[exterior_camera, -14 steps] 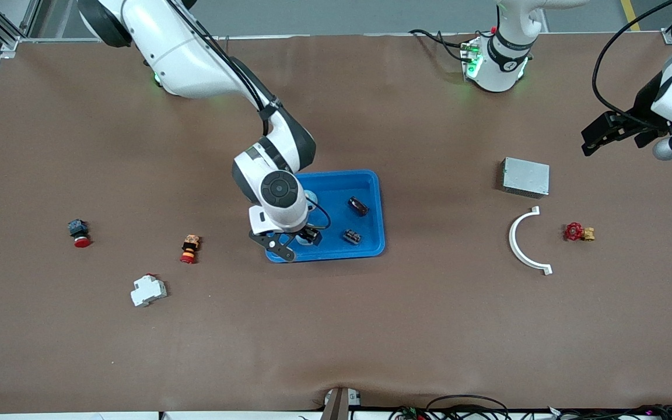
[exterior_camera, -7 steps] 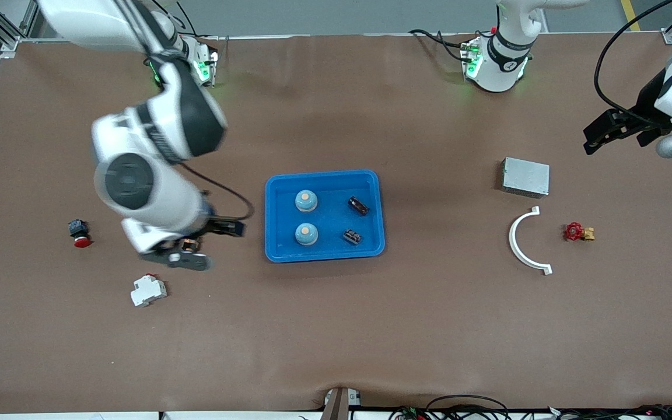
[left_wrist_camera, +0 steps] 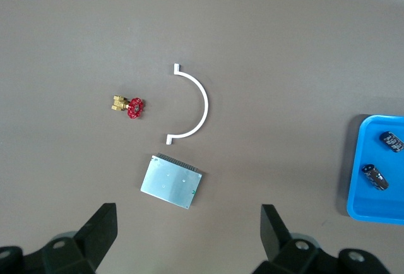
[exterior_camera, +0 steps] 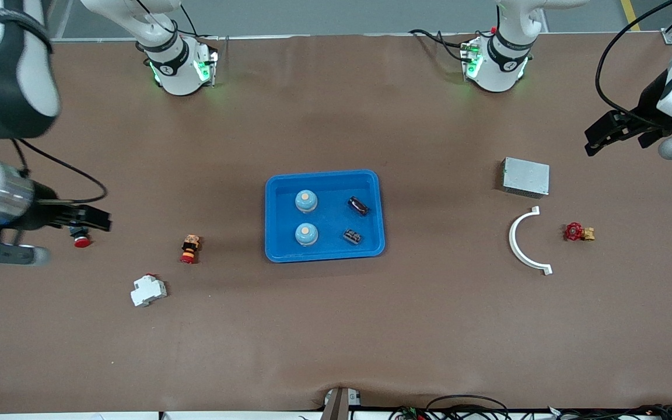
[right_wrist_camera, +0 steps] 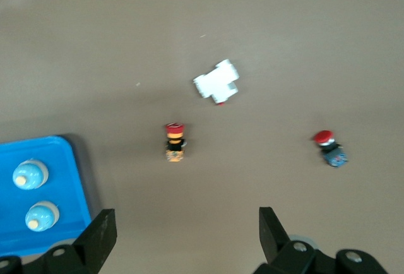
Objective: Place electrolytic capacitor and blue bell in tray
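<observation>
We find the tray (exterior_camera: 324,255) at the middle of the table (exterior_camera: 336,326). It holds two blue bells (exterior_camera: 306,200) side by side toward the right arm's end and two electrolytic capacitors (exterior_camera: 358,205) toward the left arm's end.

The right gripper (right_wrist_camera: 182,233) is raised over the table at the right arm's end, above the red push button (exterior_camera: 81,240), with its jaws spread and empty. The left gripper (left_wrist_camera: 189,230) waits raised over the left arm's end, near the grey metal box (exterior_camera: 525,177), jaws likewise spread and empty.

Smaller items on the table: the white curved bracket (exterior_camera: 522,248), the white breaker (exterior_camera: 148,290), the red valve (exterior_camera: 578,232) and the orange button switch (exterior_camera: 189,249).
</observation>
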Robot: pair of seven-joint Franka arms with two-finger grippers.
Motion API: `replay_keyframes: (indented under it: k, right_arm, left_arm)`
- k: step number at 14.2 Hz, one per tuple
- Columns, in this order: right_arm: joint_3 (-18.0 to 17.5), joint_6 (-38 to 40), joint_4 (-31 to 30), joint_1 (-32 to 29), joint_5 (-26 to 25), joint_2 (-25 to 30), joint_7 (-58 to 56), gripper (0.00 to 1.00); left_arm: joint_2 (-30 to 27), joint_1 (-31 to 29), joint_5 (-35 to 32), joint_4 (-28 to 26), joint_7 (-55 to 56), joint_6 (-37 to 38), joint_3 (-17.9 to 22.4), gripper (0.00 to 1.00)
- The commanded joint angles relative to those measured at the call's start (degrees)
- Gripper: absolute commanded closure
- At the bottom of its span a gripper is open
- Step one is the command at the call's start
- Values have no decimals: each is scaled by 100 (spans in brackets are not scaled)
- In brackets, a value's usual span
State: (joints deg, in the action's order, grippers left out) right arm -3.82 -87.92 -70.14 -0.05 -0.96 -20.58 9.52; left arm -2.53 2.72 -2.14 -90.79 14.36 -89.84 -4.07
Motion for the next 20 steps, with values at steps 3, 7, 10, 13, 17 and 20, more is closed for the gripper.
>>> replay_keyframes:
  k: [3,7,10,13,17,20]
  right_arm:
    - [-101,240,-166,-504,8,387,-608,0]
    - [-110,214,-683,-558,113,887,-618,0]
    - [-110,92,-1245,-567,140,1362,-627,0]
    - [-110,-251,-2053,-558,175,2003,-627,0]
    - [-127,-445,-2513,-505,297,2348,-627,0]
    - [-128,-445,-2513,-505,377,2348,-627,0]
  left_arm:
    - [-11,-44,55,123,-161,90,29,0]
    - [-11,-70,47,115,-161,99,21,0]
    - [-11,-70,47,97,-179,99,12,0]
    - [-37,-70,135,132,-196,204,-6,0]
    - [-37,-79,126,123,-318,301,-23,0]
    - [-55,-88,143,132,-898,310,12,0]
